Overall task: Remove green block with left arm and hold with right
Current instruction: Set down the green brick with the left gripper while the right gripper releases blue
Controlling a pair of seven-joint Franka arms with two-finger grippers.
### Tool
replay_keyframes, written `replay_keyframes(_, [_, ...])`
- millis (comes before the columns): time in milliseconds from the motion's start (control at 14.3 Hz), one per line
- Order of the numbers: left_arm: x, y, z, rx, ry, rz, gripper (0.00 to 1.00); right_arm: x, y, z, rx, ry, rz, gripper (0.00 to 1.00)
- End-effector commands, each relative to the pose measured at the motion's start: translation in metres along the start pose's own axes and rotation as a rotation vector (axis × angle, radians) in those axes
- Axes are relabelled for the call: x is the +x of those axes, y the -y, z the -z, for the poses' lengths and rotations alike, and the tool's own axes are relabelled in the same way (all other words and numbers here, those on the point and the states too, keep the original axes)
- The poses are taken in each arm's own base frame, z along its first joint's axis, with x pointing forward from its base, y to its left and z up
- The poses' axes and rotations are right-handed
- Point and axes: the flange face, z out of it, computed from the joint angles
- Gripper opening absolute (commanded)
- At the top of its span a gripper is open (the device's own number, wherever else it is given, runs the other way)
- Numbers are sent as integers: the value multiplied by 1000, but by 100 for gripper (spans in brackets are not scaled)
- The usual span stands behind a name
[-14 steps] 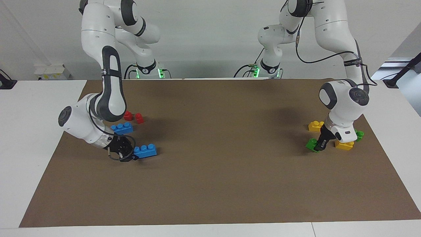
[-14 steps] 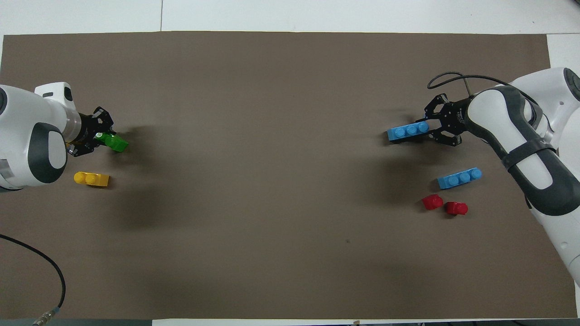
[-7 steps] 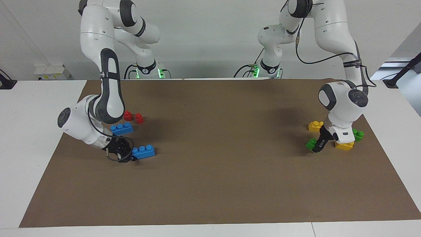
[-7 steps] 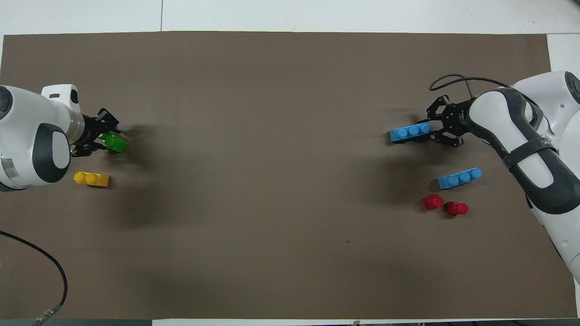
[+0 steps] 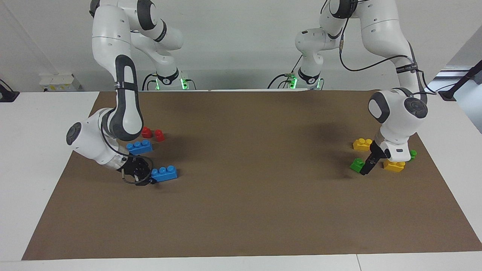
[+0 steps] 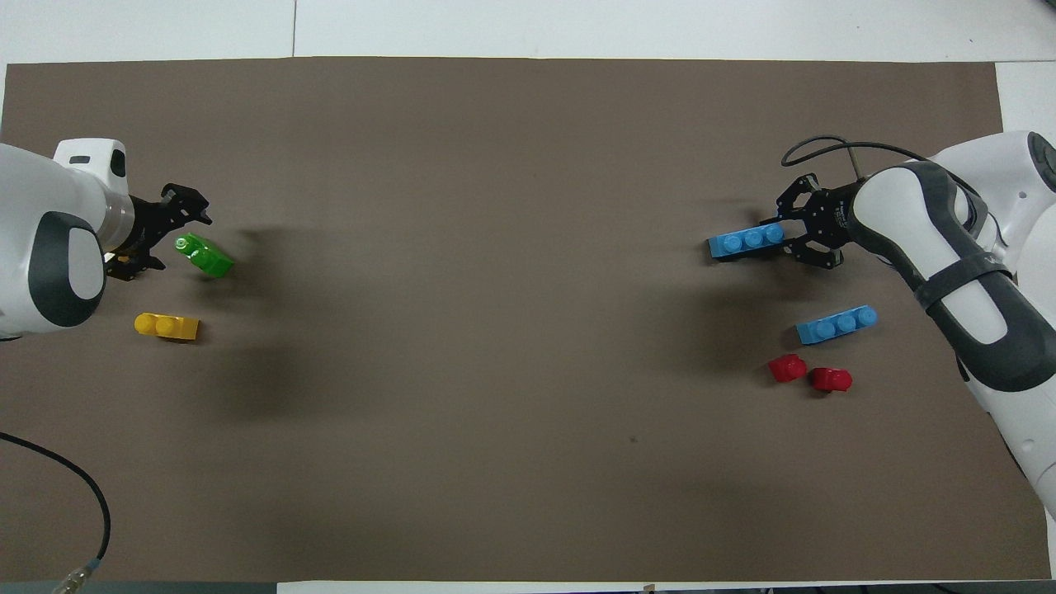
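The green block (image 5: 356,164) lies on the brown mat at the left arm's end; it also shows in the overhead view (image 6: 205,256). My left gripper (image 5: 366,170) is low beside it, open, with the block free just past its fingertips in the overhead view (image 6: 175,238). My right gripper (image 5: 149,179) is at the right arm's end, shut on one end of a blue three-stud brick (image 5: 164,174), low over the mat; gripper (image 6: 784,238) and brick (image 6: 747,242) also show from overhead.
A yellow brick (image 5: 394,165) and a second green brick (image 5: 412,153) sit partly hidden by the left wrist. Another yellow brick (image 6: 167,327) lies nearer to the robots. A second blue brick (image 6: 836,323) and two red pieces (image 6: 787,368) lie near the right arm.
My left gripper has opened and drawn back from the green block, which now lies free on the mat. The right gripper with the blue brick has barely moved.
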Motion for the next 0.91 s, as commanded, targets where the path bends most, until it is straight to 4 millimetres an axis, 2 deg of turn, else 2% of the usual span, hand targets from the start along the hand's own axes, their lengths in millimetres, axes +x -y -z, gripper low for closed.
replay_keyframes(0, [-5, 8, 41, 24, 12, -98, 100, 9, -11, -16, -6, -19, 8, 94])
replay_keyframes(140, [-15, 8, 66, 40, 30, -180, 100, 9, -9, -14, -3, -20, 9, 100])
replay_keyframes(491, [-46, 22, 143, 54, 65, -428, 100, -3, 7, 7, 2, -9, 33, 100])
replay_keyframes(701, [-71, 38, 192, 61, 96, -587, 100, -12, 11, 28, 17, -18, 48, 100])
replay_keyframes(841, [-79, 43, 223, 62, 102, -623, 100, -19, 12, 44, 6, -34, 76, 100])
